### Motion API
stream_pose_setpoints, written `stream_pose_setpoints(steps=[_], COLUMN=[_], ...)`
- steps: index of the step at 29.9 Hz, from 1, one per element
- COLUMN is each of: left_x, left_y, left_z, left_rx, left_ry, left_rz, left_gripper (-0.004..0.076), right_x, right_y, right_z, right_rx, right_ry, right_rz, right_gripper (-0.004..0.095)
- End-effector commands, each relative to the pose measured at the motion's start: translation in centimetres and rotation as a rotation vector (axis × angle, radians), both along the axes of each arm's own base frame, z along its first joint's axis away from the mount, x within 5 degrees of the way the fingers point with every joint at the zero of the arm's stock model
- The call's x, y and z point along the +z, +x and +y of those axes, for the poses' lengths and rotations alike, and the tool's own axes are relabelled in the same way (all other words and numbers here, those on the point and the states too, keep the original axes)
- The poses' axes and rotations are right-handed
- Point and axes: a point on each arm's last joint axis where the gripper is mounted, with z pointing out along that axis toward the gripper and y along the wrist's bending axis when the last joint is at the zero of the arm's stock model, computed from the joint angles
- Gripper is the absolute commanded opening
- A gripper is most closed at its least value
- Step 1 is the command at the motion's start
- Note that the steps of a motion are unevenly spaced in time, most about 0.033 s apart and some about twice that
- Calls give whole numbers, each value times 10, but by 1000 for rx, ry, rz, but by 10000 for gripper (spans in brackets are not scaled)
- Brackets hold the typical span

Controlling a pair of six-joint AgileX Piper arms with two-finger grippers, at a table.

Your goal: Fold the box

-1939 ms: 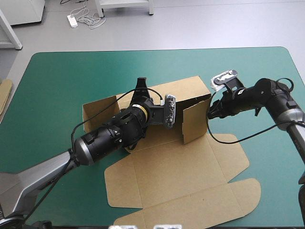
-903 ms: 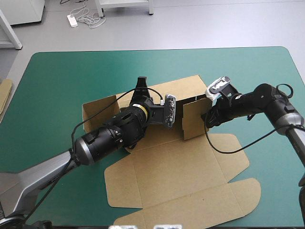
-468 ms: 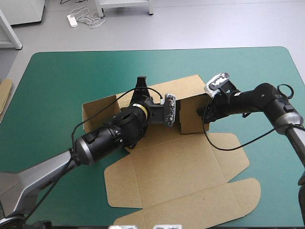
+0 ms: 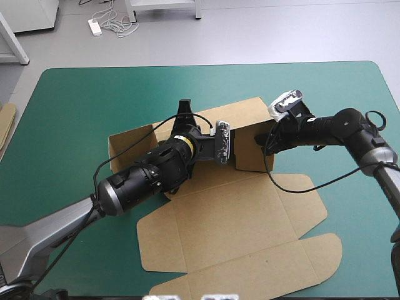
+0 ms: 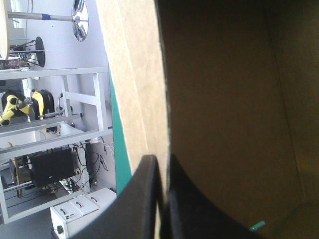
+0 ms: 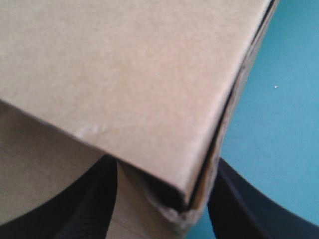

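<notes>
**Two arms on a half-raised box**

Here's the bench (image 4: 94, 100), teal-green cover filling the high view, and the brown box (image 4: 237, 219) sits around its middle, reaching toward the near edge. The big lid panel and its flaps lie flat on the cover, nearest the robot. Behind that the far wall stands upright, with a short side wall up at the left end and another panel turned in and standing at the right end.

Now the left arm: it reaches across the box floor from the near left. The left end effector (image 4: 184, 109) is up on the far wall's top edge. Its wrist view confirms it — the black fingers (image 5: 134, 204) are pinched nearly together with the board's edge between them, a firm grip on the box.

Over on the right, the right end effector (image 4: 267, 142) is at the standing right-hand panel. From its own camera the fingers (image 6: 239, 209) stand wide apart — spread, not clamping — with a corner of the box poking between them.

And at the bench's left edge, a sliver of more board (image 4: 6, 128).
</notes>
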Motion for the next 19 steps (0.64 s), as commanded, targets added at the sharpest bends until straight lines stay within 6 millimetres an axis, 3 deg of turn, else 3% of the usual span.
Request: stream_pose_setpoints(steps=[1, 15, 19], left_x=[16, 12, 13], left_y=[-4, -2, -2], left_z=[0, -3, -4], left_rx=[-23, -27, -33], left_ry=[-86, -80, -86], left_rz=[-29, -24, -28], left_gripper=[-9, -9, -9], right_x=[20, 19, 19], right_y=[-2, -4, -5], right_z=[0, 2, 2], right_rx=[-26, 11, 19], right_ry=[55, 49, 43], right_rz=[-63, -50, -55], right_gripper=[440, 28, -17])
